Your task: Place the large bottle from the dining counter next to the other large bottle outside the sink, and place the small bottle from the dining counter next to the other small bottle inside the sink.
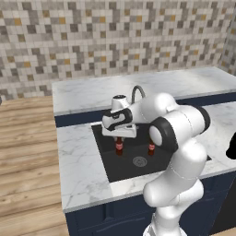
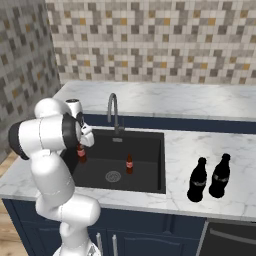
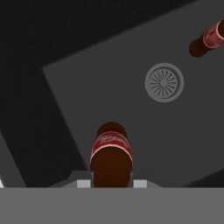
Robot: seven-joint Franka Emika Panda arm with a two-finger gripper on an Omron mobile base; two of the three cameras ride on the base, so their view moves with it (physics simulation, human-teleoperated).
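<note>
Black sink (image 2: pixel 150 145), marble bench (image 2: pixel 210 145): pincer (image 3: pixel 111 183) shut on small bottle (image 3: pixel 111 157) left of drain (image 3: pixel 164 82). Other small bottle (image 2: pixel 129 164) stands right of it. Right base view adds two large bottles (image 2: pixel 197 180) on bench.

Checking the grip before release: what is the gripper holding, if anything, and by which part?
The gripper is shut on the small bottle, gripping its upper end near the cap, over the sink.

We read no text anywhere; the small bottle (image 3: pixel 111 151) bears a red label with illegible white marks.
</note>
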